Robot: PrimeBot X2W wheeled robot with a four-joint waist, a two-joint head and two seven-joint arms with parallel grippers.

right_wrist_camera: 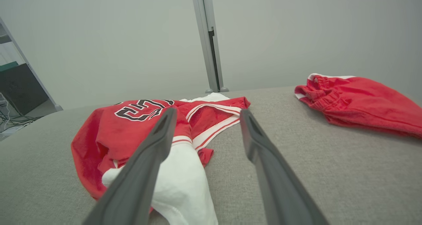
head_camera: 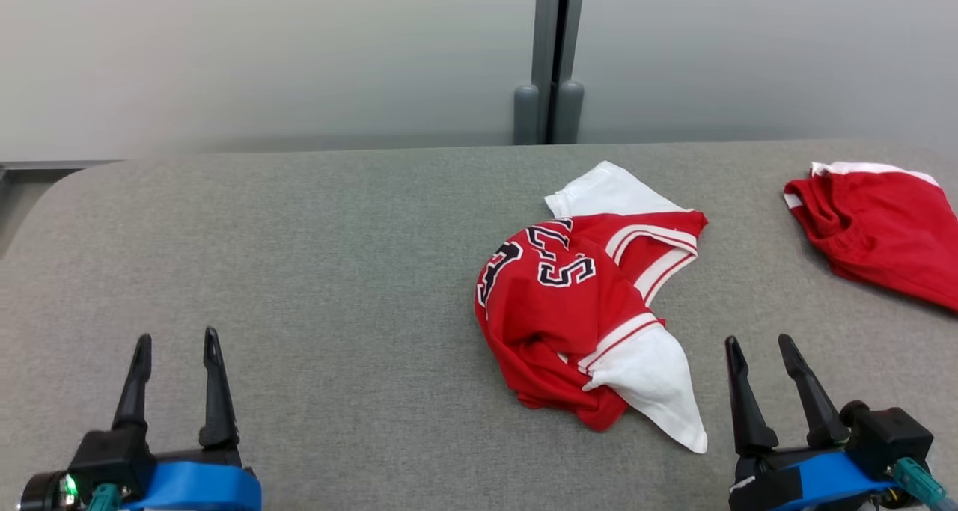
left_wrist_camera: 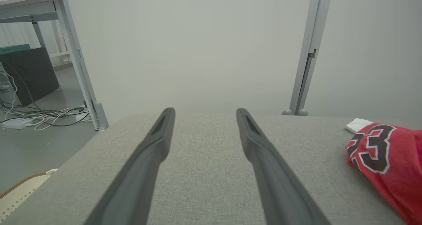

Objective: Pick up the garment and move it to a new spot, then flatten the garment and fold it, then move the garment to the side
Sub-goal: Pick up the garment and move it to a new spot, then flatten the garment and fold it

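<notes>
Right gripper point(head_camera: 757, 340), fingers apart, sits just right of the crumpled red jersey point(head_camera: 569, 301), way closer than the left gripper point(head_camera: 177, 334), also spread, so probably its grab.

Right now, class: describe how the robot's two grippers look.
The left gripper and right gripper each have two long, dark, tapering fingers on a black block, with a blue band and a teal plug behind. The left one shows a small green light.
</notes>
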